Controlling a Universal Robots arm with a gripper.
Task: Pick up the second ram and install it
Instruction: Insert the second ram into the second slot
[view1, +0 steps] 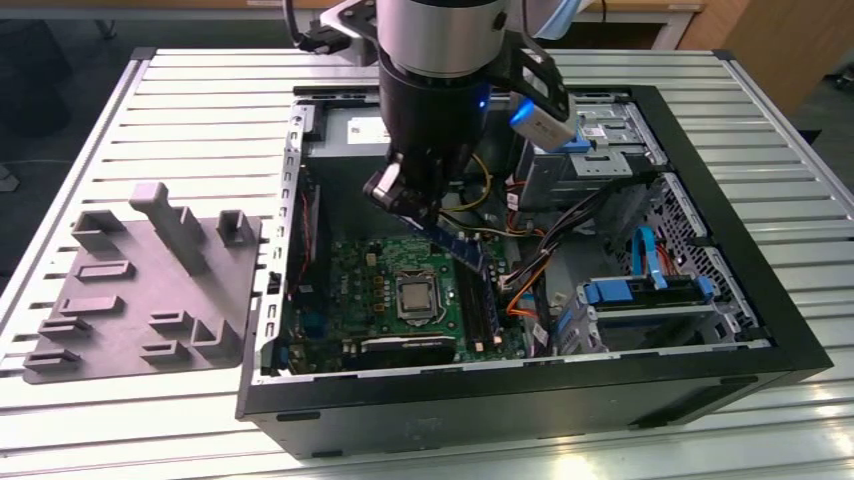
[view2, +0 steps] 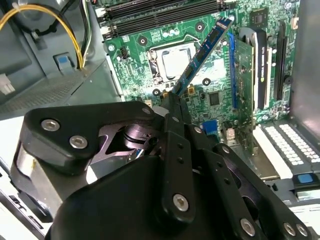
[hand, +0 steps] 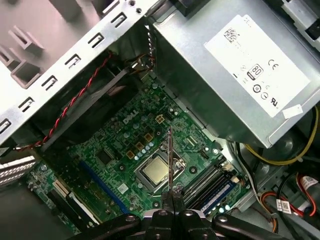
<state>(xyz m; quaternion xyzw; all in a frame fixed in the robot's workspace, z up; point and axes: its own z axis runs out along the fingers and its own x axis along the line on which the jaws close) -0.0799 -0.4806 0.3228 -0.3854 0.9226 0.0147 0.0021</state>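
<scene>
Claw (view2: 173, 99) clamped hard on the second ram (view2: 204, 49). It pinches the stick at one end, so the rest of the length juts out free, presumably to keep the fingers away from the board when it goes down. The ram hangs tilted in the air over the motherboard (view1: 380, 268), right above the processor socket (view1: 418, 296), touching nothing below. The memory slots (hand: 210, 182) lie just beside that socket and the stick is not seated in any of them; it looks angled across their line rather than along it. Yellow cables (view2: 45, 15) and the power supply (hand: 235, 70) crowd the edges, which would explain the steep approach from above. Further out, the computer case (view1: 747, 335) lies open-side-up on the desk (view1: 200, 80), with the grey tray (view1: 134, 300) just beside it on the exterior view's left.
</scene>
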